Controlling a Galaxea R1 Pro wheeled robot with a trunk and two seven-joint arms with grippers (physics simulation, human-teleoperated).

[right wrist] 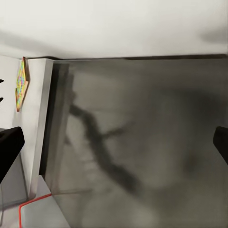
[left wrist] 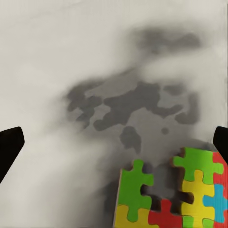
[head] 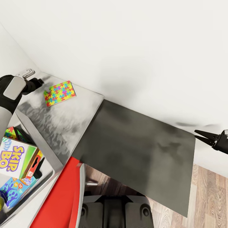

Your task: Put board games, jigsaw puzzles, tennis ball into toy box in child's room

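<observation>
Left end effector (head: 37, 81), fingers spread wide and empty, hovers just beside the jigsaw puzzle (head: 59, 93) near the tabletop's (head: 63, 123) far corner, far nearer than the open right end effector (head: 202, 136).

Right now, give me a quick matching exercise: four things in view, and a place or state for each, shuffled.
Things:
1. jigsaw puzzle
2. Skip-Bo box
3. left gripper
4. right gripper

Places/states:
A. in the toy box
B. open, off the dark tabletop's far right edge
C. flat on the light tabletop
D. just beside the puzzle, holding nothing

Pairs: 1-C, 2-A, 3-D, 4-B
</observation>
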